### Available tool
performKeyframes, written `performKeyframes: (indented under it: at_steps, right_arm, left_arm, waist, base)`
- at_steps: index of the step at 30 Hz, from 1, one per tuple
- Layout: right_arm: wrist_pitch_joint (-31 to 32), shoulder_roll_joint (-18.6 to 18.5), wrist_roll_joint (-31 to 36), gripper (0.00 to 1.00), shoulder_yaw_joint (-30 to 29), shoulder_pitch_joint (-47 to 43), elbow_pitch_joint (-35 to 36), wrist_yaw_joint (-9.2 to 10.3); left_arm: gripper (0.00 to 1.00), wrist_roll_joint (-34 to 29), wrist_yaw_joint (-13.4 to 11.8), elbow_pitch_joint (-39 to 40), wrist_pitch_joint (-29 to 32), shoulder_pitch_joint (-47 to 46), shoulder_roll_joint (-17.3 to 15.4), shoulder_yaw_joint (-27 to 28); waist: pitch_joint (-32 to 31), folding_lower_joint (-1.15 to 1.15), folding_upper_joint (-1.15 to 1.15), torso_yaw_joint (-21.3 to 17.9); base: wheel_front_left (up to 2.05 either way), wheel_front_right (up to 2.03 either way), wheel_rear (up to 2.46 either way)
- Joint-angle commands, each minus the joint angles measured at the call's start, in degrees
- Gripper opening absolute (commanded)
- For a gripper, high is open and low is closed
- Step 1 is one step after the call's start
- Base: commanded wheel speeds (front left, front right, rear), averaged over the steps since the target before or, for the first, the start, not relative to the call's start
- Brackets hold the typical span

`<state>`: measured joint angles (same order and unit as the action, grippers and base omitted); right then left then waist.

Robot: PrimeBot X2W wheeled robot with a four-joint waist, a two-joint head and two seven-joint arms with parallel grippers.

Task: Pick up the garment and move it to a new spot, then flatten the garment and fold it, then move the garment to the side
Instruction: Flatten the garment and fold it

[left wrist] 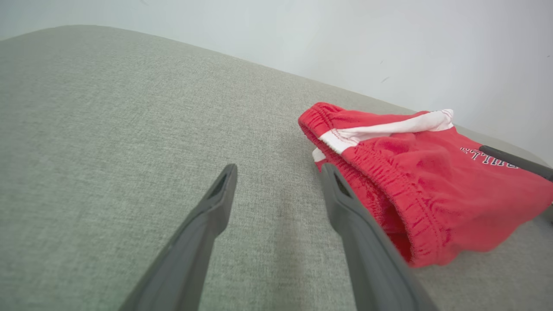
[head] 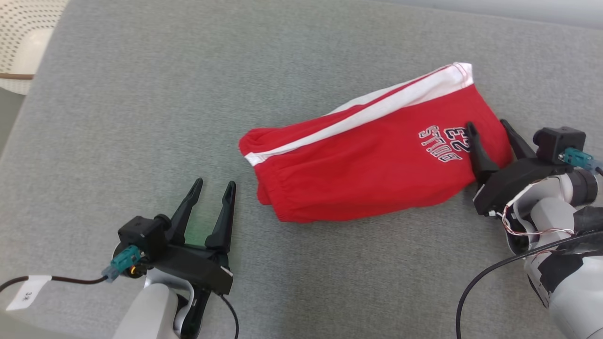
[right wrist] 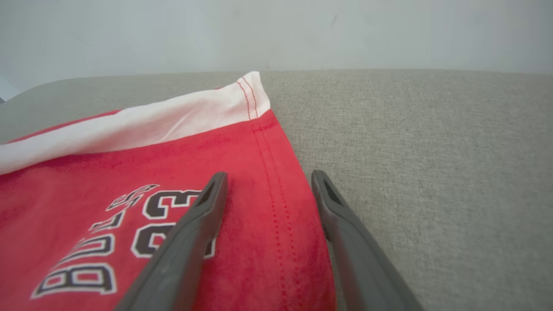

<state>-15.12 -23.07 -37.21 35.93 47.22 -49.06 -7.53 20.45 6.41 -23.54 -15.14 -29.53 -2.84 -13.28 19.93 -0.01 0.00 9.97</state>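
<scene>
Grey upholstery (head: pixel 141 117) is bearing the folded red garment (head: pixel 367 155), right of centre. We are holding left gripper (head: pixel 215 183) and right gripper (head: pixel 486 125) wide open and empty at its ends. Folding seems done; moving it aside needs a pinch.

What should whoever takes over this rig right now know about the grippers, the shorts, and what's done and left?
Left gripper: open, empty, over the grey surface, apart from the waistband end of the red shorts.
Right gripper: open, empty, straddling the shorts' leg hem, one finger over the fabric, the other over the surface.
Shorts: lying right of centre, folded in half with the legs stacked.
Done: flattening and one fold, apparently.
Left: perhaps another fold, then moving the shorts to the side.
</scene>
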Motion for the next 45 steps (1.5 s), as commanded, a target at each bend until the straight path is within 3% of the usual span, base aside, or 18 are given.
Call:
performKeyframes:
  at_steps: [1,7,8,9,10,17,31,39,45]
  right_arm:
    - [0.0,0.3,0.3,1.0,-0.2,-1.0,-1.1,0.09]
    - [0.1,2.4,1.2,1.0,0.6,-0.6,-7.7,0.09]
    - [0.1,2.8,1.1,0.69,0.8,-0.5,-8.5,0.08]
    - [0.2,3.2,0.9,0.21,1.1,-0.4,-9.2,0.05]
    - [0.2,3.6,0.8,0.0,1.5,-0.5,-9.6,0.05]
    - [0.0,3.5,1.4,0.0,-1.5,-1.8,-8.4,0.05]
    - [0.0,6.1,4.7,0.0,-14.0,-16.6,-1.0,0.05]
    - [0.0,7.5,7.3,0.0,-18.9,-22.4,1.2,0.05]
    - [0.0,7.8,14.1,0.0,-18.7,-22.6,10.3,0.05]
  left_arm:
    - [1.0,-1.0,0.0,0.2,0.0,1.2,-0.1,0.4]
    - [1.0,-1.9,0.4,0.4,0.0,2.7,-0.1,0.9]
    - [1.0,-2.0,0.4,0.4,0.0,3.0,-0.1,0.9]
    - [1.0,-2.2,0.4,0.4,0.0,3.1,-0.1,1.0]
    - [1.0,-2.4,0.3,0.3,0.0,3.1,-0.1,1.0]
    - [1.0,-3.7,0.5,-0.1,0.0,5.2,-0.1,1.8]
    - [1.0,-5.3,0.9,-2.1,0.0,11.8,-0.1,4.8]
    - [1.0,-5.4,0.9,-1.7,0.0,14.6,-0.1,6.2]
    - [1.0,-5.9,0.9,-1.5,0.0,14.6,-0.1,6.8]
  waist:
    - [-0.7,0.01,0.0,1.1]
    - [-1.5,0.01,0.0,2.4]
    - [-1.8,0.01,0.0,2.5]
    - [-2.1,0.01,0.0,2.5]
    - [-2.4,0.01,0.0,2.5]
    - [-6.3,0.01,0.0,1.4]
    - [-16.0,0.01,0.0,-4.9]
    - [-18.0,0.01,0.0,-7.2]
    - [-17.5,0.01,0.0,-7.4]
  base:
    - [0.0,0.0,0.0]
    - [0.0,0.0,0.0]
    - [0.0,0.0,0.0]
    - [0.0,0.0,0.0]
    - [0.0,0.0,0.0]
    - [0.0,0.0,0.0]
    - [0.0,0.0,0.0]
    - [0.0,0.0,0.0]
    - [0.0,0.0,0.0]
